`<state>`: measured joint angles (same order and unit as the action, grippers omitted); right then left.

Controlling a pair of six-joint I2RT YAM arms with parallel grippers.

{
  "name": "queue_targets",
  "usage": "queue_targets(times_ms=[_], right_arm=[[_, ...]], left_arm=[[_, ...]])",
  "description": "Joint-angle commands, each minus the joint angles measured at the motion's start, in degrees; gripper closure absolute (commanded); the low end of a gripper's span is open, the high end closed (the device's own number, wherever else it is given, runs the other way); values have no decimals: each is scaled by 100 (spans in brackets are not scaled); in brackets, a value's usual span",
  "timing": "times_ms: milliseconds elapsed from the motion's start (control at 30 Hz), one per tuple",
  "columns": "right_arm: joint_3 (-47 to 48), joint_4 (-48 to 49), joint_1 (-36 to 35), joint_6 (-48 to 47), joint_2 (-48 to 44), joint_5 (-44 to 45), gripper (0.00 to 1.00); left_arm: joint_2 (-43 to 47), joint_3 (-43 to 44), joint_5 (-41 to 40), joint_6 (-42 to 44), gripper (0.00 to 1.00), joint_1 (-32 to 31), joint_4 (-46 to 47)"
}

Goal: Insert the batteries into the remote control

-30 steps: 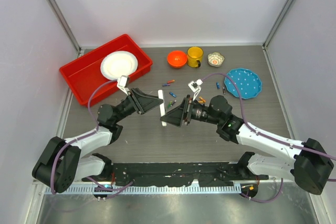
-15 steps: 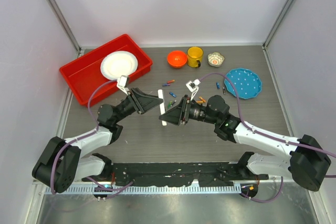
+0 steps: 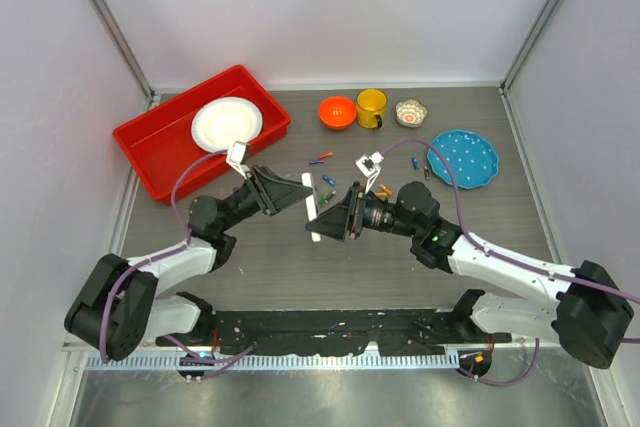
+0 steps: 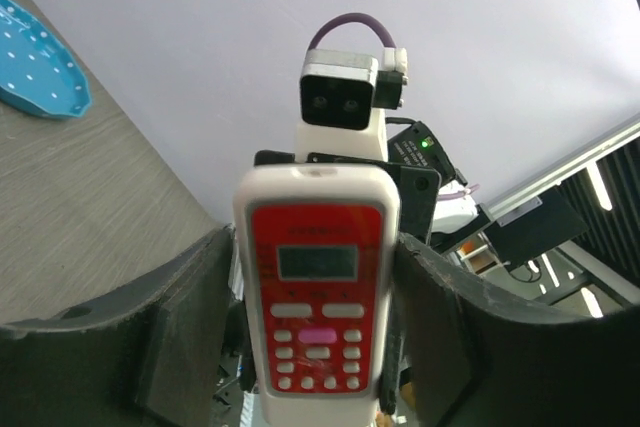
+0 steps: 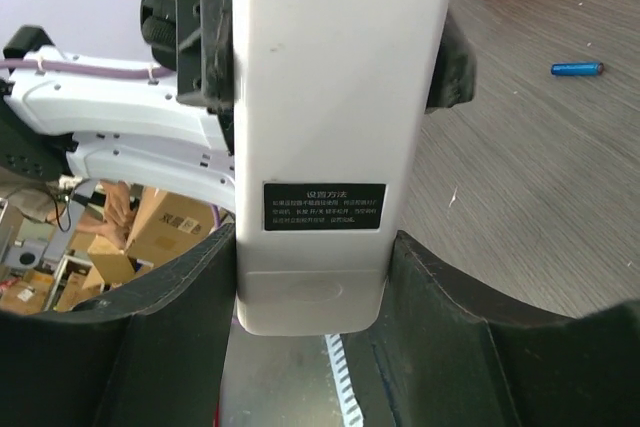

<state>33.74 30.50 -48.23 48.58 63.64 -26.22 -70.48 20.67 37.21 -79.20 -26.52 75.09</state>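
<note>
Remote control [image 3: 312, 209] raised over table [image 3: 270, 267] centre, held by the right gripper alone.
- Right gripper [image 3: 324, 219] on near end, pads flush on both edges, seemingly grasping. Plain white back, black label [image 5: 324, 206] and cover seam face its camera. Likely steadying for cover removal.
- Left gripper [image 3: 300, 190] opening around far half, red button face toward it.
- Casing smooth, hard, rounded plastic.
- Beyond: batteries [image 3: 322, 158], thin bright cylinders, loose on grey woodgrain, prone to roll.

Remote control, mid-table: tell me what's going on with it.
The remote control is held by the right gripper alone. The left gripper is opening around it, with the red button face toward its camera. The right gripper appears closed on its sides, facing the plain white back. The batteries lie loose on the table beyond, none picked up.
</note>
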Motion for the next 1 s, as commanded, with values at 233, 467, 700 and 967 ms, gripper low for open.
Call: queue_targets(times_ms=[233,467,700,967], right_arm=[[756,-2893,-55,-1771,-976,106,99],[1898,-5606,-204,-3354,-599,2337,99],[2348,-6144,-652,-3846,-194,3913,99],[2524,-5915,-864,-4163,-1,3949,99]], left_arm=[[288,421,6,27,0,112,176],[1351,1421,-1659,2977,0,-133,-5558],[1678,1370,-2851,3262,0,-424,-6534],[1432,1238,-3334,2902,0,-1328,-5910]])
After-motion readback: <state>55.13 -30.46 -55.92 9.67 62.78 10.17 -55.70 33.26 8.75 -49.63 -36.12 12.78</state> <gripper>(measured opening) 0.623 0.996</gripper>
